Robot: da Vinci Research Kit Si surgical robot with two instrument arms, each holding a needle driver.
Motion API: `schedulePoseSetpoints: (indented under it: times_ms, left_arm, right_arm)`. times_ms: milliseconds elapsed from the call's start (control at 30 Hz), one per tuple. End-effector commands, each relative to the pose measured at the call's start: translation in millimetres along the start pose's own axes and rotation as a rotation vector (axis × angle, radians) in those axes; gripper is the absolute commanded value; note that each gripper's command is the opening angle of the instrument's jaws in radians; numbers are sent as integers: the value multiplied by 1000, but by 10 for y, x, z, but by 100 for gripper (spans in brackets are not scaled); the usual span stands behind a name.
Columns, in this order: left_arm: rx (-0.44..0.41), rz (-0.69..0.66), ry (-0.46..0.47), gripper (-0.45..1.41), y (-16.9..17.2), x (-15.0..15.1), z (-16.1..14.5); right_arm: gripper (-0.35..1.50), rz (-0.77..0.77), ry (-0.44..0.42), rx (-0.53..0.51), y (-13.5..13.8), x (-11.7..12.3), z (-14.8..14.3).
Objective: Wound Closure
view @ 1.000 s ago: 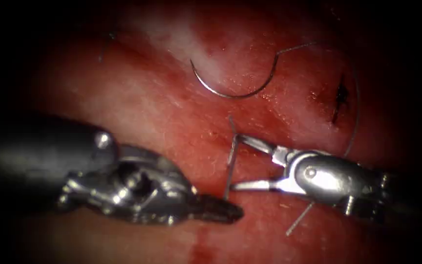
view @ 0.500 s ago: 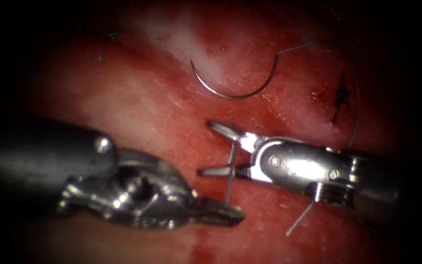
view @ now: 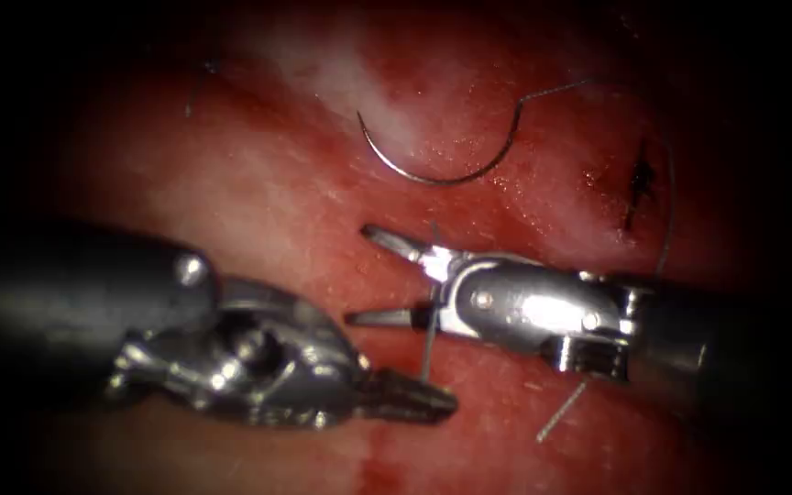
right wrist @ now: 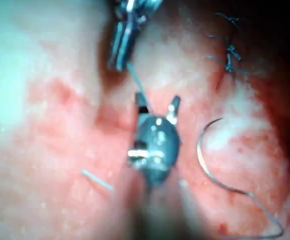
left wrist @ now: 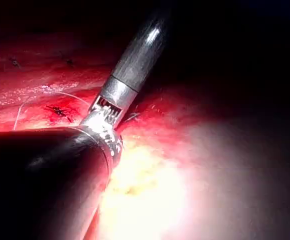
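Note:
My left tool [view: 414,399] comes in from the lower left, its jaws shut on a short upright strand of thread [view: 429,344]. My right tool [view: 359,275] reaches in from the right with its jaws open. One jaw lies on each side of that strand, and they hold nothing. The right wrist view shows the same open right jaws [right wrist: 158,102], with the thread [right wrist: 135,80] running up to the left tool [right wrist: 125,35]. The curved needle [view: 433,174] lies free on the tissue above both tools, held by neither and not in the tissue.
The needle's thread [view: 666,202] loops round to the right past a dark knotted stitch [view: 639,183]. A loose cut end of thread [view: 561,412] lies below the right tool. Red fluid [view: 378,467] wets the tissue. Several earlier knots [right wrist: 230,50] sit on the tissue.
My right tool has slid left, its open jaws passing over the upright strand until it stands deep between them. The left tool and needle have stayed put.

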Motion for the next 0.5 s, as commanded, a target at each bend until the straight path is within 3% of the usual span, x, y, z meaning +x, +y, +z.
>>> schedulePoseSetpoints:
  times_ms: [33, 67, 100, 167, 500]
  left_arm:
    - [1, 1, 0, -45, -2, 0, 8]
    - [1, 1, 0, -45, -2, 0, 8]
    - [1, 1, 0, -45, -2, 0, 8]
    - [1, 1, 1, -45, -1, 0, 7]
    - [-1, -1, 5, -45, 4, -1, 2]
  right_arm:
    - [118, 0, 5, -1, 3, -1, 8]
    - [79, 0, 9, -5, 3, 0, 7]
    - [52, -1, 15, 5, 1, -1, 6]
    - [-35, -1, 17, 7, 0, 0, 3]
    - [-35, -56, 15, -7, 3, 2, -5]
